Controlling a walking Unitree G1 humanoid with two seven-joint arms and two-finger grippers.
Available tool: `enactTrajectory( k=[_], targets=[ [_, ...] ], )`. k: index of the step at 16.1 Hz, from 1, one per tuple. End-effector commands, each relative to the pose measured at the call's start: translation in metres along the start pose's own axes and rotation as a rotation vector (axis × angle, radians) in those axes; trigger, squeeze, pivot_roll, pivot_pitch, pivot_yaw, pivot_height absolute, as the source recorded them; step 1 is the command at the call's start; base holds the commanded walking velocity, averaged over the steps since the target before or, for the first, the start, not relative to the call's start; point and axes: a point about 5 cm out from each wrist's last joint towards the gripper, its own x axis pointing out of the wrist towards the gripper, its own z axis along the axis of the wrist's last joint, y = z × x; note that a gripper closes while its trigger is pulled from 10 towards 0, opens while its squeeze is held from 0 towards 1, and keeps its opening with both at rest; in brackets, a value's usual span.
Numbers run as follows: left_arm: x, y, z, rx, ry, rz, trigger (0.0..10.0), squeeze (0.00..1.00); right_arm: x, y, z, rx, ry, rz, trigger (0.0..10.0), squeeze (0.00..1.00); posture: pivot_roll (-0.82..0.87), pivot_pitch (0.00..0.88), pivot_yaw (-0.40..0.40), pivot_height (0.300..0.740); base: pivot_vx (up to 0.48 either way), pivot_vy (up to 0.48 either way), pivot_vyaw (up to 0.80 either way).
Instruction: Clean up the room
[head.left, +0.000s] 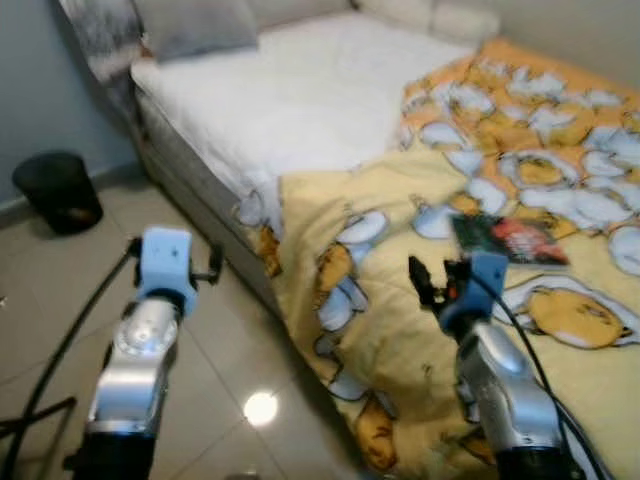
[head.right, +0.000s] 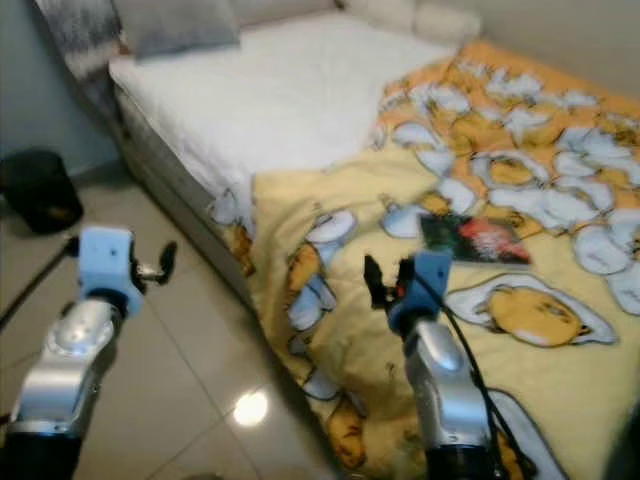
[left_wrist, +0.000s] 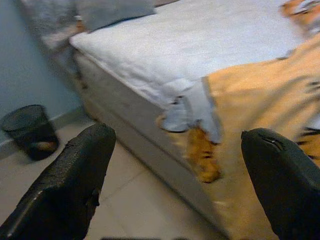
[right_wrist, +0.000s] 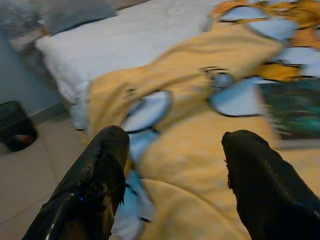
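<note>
A bed (head.left: 300, 100) with a white mattress cover stands ahead, and a crumpled yellow blanket (head.left: 400, 330) printed with egg cartoons hangs over its near corner. A dark book (head.left: 508, 240) with a red and green cover lies on the blanket. My right gripper (head.left: 432, 277) is open above the blanket, a short way to the left of the book (right_wrist: 292, 107). My left gripper (head.left: 205, 268) is open over the tiled floor beside the bed. Nothing sits between either pair of fingers.
A black waste bin (head.left: 58, 190) stands on the floor by the blue wall, left of the bed. A grey pillow (head.left: 195, 25) lies at the head of the bed, with pale pillows (head.left: 440, 15) further right. Beige floor tiles (head.left: 220, 400) run along the bedside.
</note>
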Motion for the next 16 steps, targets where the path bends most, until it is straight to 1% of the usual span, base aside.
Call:
enactTrajectory(
  k=[1,4,5,6,8,12,15,16],
  targets=[
    [-0.0005,0.0003,0.0018,0.017,-0.009,-0.013,10.0,0.99,0.0021,-0.0002,0.0047,0.006,-0.012,-0.005,10.0,0.0,0.01,0.0,-0.023,0.74,0.0,0.0,0.0],
    [-0.0013,-0.0019,0.0027,0.014,-0.015,-0.046,10.0,0.99,0.0025,-0.0006,0.0056,0.01,-0.015,-0.008,10.0,0.0,0.01,0.0,-0.023,0.74,0.0,0.0,0.0],
    [-0.0014,-0.0019,0.0027,0.013,-0.015,-0.048,10.0,0.99,0.0027,-0.0011,0.005,0.022,-0.006,-0.014,10.0,0.0,0.01,0.0,-0.022,0.74,0.281,0.0,0.0],
    [-0.0015,-0.0019,0.0027,0.012,-0.016,-0.053,10.0,0.99,0.0029,-0.0016,0.005,0.021,-0.003,-0.017,10.0,0.0,0.01,0.0,-0.022,0.74,0.307,0.0,-0.52],
    [-0.0015,-0.0019,0.0029,0.015,-0.015,-0.066,10.0,1.0,0.0031,-0.0018,0.0046,0.017,0.005,-0.02,10.0,0.0,0.01,0.0,-0.022,0.74,0.319,0.0,-0.8],
    [-0.0015,-0.0032,0.0019,0.015,-0.011,-0.087,10.0,0.99,0.0037,-0.0017,0.005,-0.008,0.004,-0.017,10.0,0.0,0.01,0.0,-0.023,0.74,0.337,0.0,0.0],
    [-0.0011,-0.0045,0.0011,0.015,-0.009,-0.096,10.0,0.99,0.0046,-0.0012,0.0043,-0.002,0.016,-0.017,10.0,0.0,0.01,0.0,-0.023,0.74,0.347,0.0,-0.6],
    [-0.0009,-0.0053,0.001,0.017,-0.009,-0.1,10.0,0.99,0.0042,-0.0022,0.0048,-0.01,0.008,-0.022,10.0,0.0,0.01,0.0,-0.023,0.74,0.349,0.0,0.0]
  ],
)
